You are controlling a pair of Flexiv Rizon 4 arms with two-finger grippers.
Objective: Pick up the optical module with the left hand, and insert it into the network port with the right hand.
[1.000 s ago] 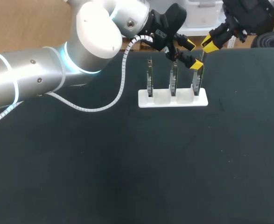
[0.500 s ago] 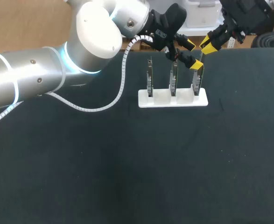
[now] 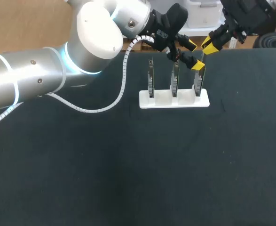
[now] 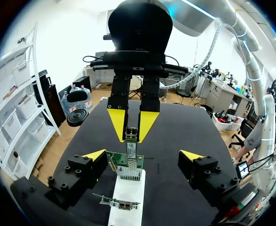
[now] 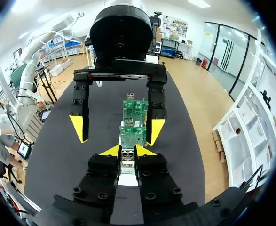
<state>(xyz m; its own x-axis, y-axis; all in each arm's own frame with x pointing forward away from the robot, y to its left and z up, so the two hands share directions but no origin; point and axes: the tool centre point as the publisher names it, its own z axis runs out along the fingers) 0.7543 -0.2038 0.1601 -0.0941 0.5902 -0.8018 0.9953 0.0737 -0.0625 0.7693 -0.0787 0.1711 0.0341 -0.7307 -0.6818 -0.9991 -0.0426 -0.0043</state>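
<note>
right tool (image 5: 127,151) clamped on optical module (image 4: 131,149), shifted slightly since 1 s ago | left tool (image 4: 142,155) spread wide, unmoved

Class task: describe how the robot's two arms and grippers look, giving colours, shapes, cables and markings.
The left arm has silver cylindrical links, a white rounded joint cap, a glowing pale-blue ring and a white spiral-wrapped cable. The right arm looks alike. The left gripper and right gripper are black, blocky, with wedge-shaped yellow fingertips.

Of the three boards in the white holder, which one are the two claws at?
The board at the holder's right end: the open left claw straddles it, the right claw holds the module at its top.
</note>
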